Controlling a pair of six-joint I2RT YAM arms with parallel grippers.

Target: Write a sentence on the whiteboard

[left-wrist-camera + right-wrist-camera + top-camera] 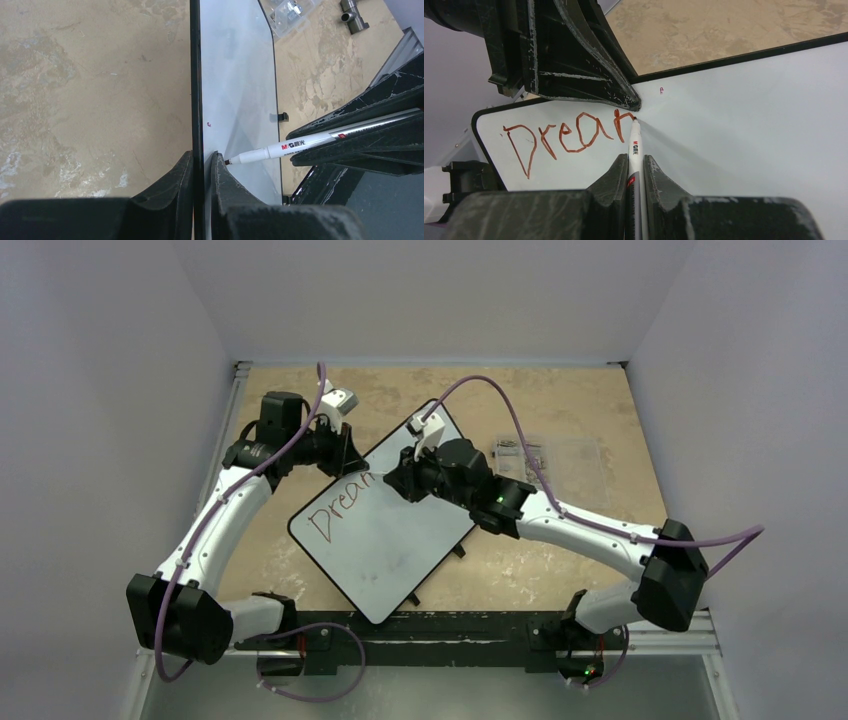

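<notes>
The whiteboard [385, 540] lies tilted on the tan table, white with a thin black rim; red letters "Drea" and the start of another stroke run along its upper left edge [564, 137]. My left gripper [345, 452] is shut on the whiteboard's rim [197, 100], one finger on each side of it [202, 165]. My right gripper [400, 480] is shut on a white marker [634, 150]; its tip touches the board right beside the left finger [624, 97]. The marker also shows in the left wrist view [300, 145].
A small clear compartment box [555, 455] with small parts lies on the table right of the board, also in the left wrist view [292, 12]. The board's black feet [458, 552] stick out at its right edge. Grey walls enclose the table.
</notes>
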